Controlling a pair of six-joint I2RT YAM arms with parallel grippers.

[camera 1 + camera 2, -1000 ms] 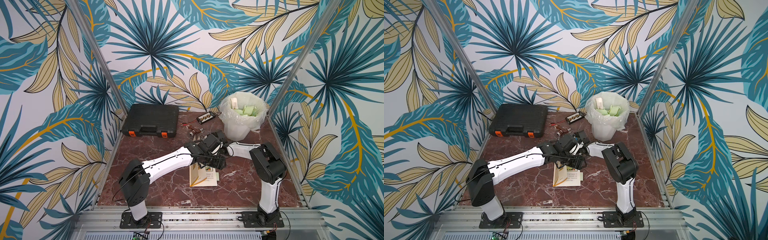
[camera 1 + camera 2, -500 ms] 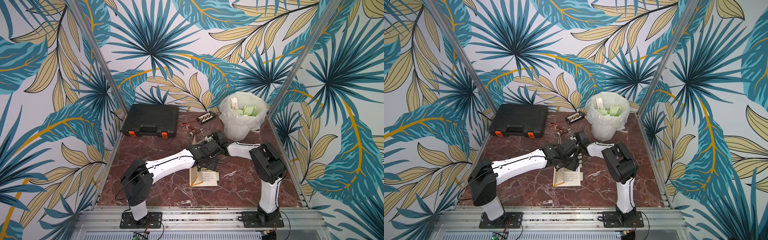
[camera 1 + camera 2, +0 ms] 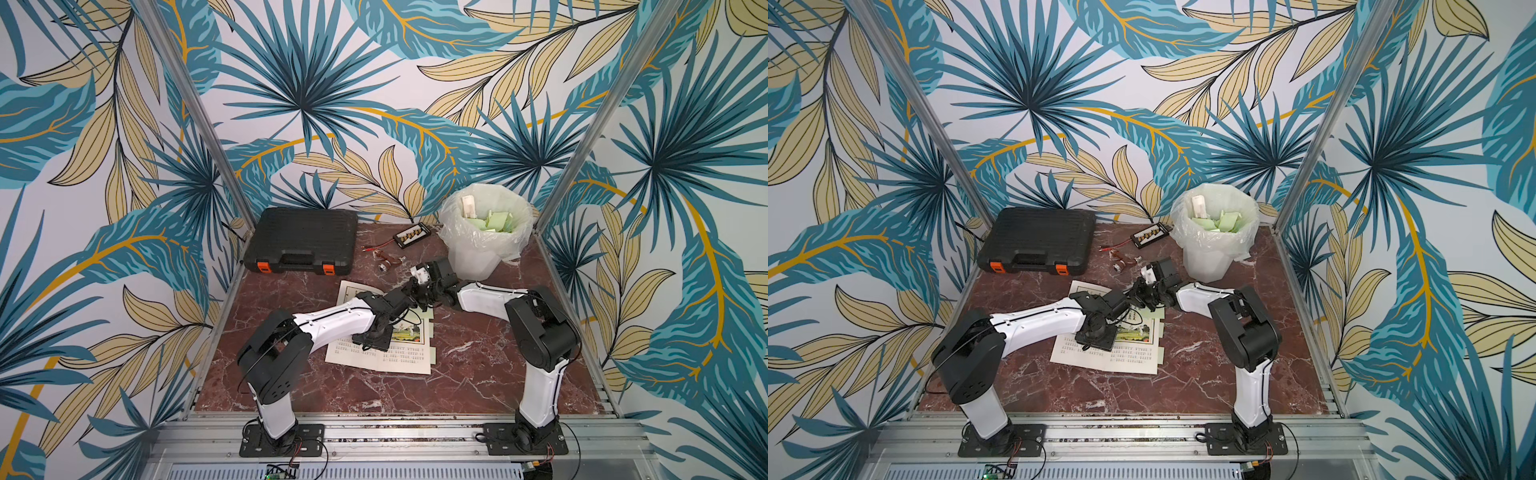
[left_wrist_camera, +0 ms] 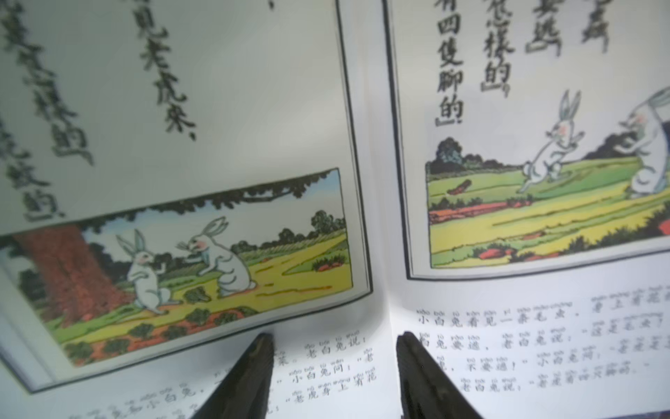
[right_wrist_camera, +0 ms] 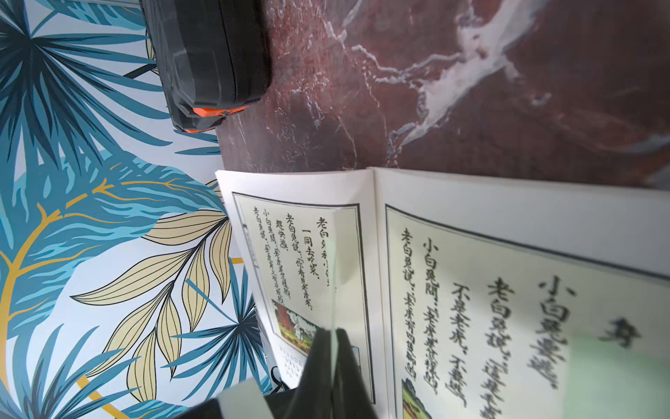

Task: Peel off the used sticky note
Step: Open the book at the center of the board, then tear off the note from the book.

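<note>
While left jaws gape empty over the book [image 4: 395, 301], right jaws pinch the sticky note [image 5: 334, 275].

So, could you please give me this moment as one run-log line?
left gripper: open, over picture book gutter | right gripper: shut on pale green sticky note

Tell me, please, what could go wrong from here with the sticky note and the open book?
1. The right gripper is shut on the thin sticky note. The left gripper, open over the book near its fold, may not pin the page, so the page could lift or tear.
2. In both top views the two grippers sit very close above the book; they might collide.
</note>
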